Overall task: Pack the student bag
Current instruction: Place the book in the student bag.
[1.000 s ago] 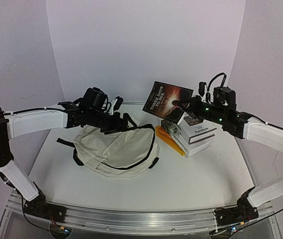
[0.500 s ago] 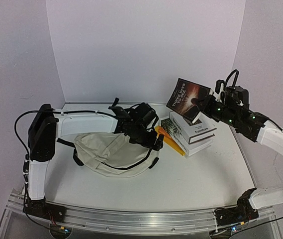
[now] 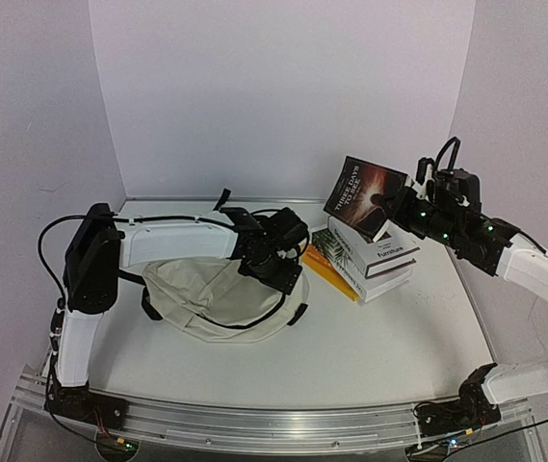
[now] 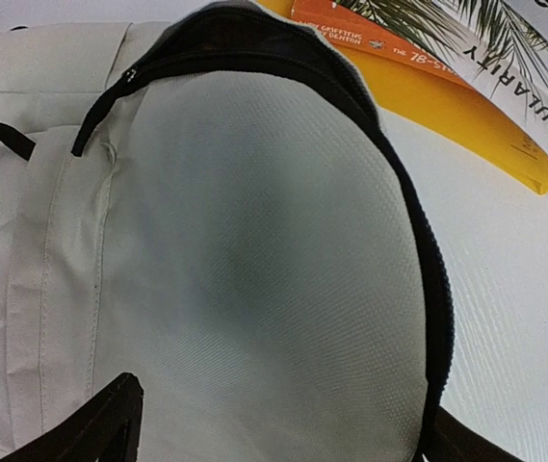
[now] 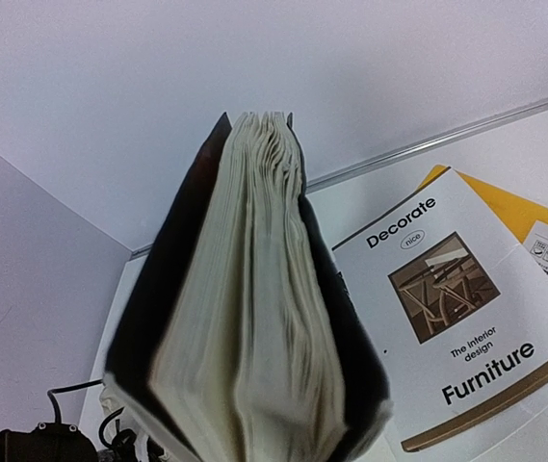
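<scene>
beside book stack [image 3: 375, 258], cream student bag [image 3: 201, 296]

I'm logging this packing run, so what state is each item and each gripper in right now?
student bag, lying slack on the table
dark book, closed, held up in the air
Furniture book, closed, topping the book stack
orange book, flat, at the stack's foot
left gripper, open over the student bag
right gripper, shut on the dark book

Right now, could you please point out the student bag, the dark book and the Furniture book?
student bag [image 3: 211, 298]: top external view, cream front panel.
dark book [image 3: 355, 188]: top external view, front cover.
Furniture book [image 5: 447, 318]: right wrist view, front cover.
</scene>
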`<state>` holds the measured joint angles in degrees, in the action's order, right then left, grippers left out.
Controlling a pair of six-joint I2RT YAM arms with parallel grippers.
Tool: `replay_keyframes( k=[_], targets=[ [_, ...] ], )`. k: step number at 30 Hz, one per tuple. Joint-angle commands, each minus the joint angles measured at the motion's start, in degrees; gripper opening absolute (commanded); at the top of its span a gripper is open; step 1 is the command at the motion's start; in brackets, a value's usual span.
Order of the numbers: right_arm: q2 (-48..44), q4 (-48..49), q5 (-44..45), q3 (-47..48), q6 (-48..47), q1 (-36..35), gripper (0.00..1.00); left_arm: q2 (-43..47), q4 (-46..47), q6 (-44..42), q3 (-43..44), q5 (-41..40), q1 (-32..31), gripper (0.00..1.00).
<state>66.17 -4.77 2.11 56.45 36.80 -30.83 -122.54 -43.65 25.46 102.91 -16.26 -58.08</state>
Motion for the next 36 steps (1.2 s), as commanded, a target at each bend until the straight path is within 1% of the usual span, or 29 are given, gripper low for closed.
replay_keyframes(
  k=[1, 10, 12, 14, 19, 22, 23, 26, 29, 30, 33, 36],
  targets=[
    [-0.86, 4.85, 0.34, 0.84, -0.55, -0.22, 0.00, 3.94, -2.29, 0.52, 1.12, -4.86, 0.07, 0.82],
    [-0.23, 4.85, -0.05, 1.03, -0.65, -0.23, 0.00, 8.55, -1.33, 1.08, -1.34, -4.77, 0.08, 0.80],
    [0.10, 4.85, -0.28, 1.03, -0.59, -0.23, 0.00, 9.03, -0.72, 0.82, -2.05, -4.49, 0.06, 0.78],
    [0.46, 4.85, -0.47, 1.16, -0.51, -0.21, 0.00, 8.87, -0.04, 0.25, -2.83, -4.40, 0.14, 0.74],
    [0.80, 4.85, -0.81, 1.39, -0.57, -0.21, 0.00, 6.72, -0.78, 0.03, -2.11, -3.02, 0.11, 0.60],
    [0.54, 4.85, -0.77, 1.34, -0.51, -0.28, 0.00, 6.43, -0.02, 0.02, -2.58, -1.74, 0.15, 0.48],
    [0.47, 4.85, -0.79, 1.30, -0.49, -0.29, 0.00, 6.41, 0.15, 0.02, -2.69, -1.68, 0.16, 0.43],
    [0.18, 4.85, -1.59, 1.62, -0.01, -0.22, 0.00, 6.61, 0.30, -0.14, -2.62, -1.90, 0.13, 0.24],
    [0.06, 3.81, -5.03, 2.27, 1.01, -0.23, 0.00, 7.50, 0.48, -0.32, -2.16, -3.08, 0.19, 0.03],
    [-0.05, 2.82, -6.16, 2.56, 1.59, -0.22, 0.00, 8.07, 0.55, -0.35, -1.97, -3.71, 0.26, 0.00],
    [-0.72, 0.22, -9.30, 3.43, 3.85, -0.24, 0.00, 10.72, 0.59, -0.67, -1.18, -4.59, 0.88, 0.00],
    [-1.51, -0.90, -14.35, 2.94, 7.89, -0.26, 0.00, 14.30, 1.54, -0.76, -1.06, -3.19, 2.34, 0.00]
  ],
)
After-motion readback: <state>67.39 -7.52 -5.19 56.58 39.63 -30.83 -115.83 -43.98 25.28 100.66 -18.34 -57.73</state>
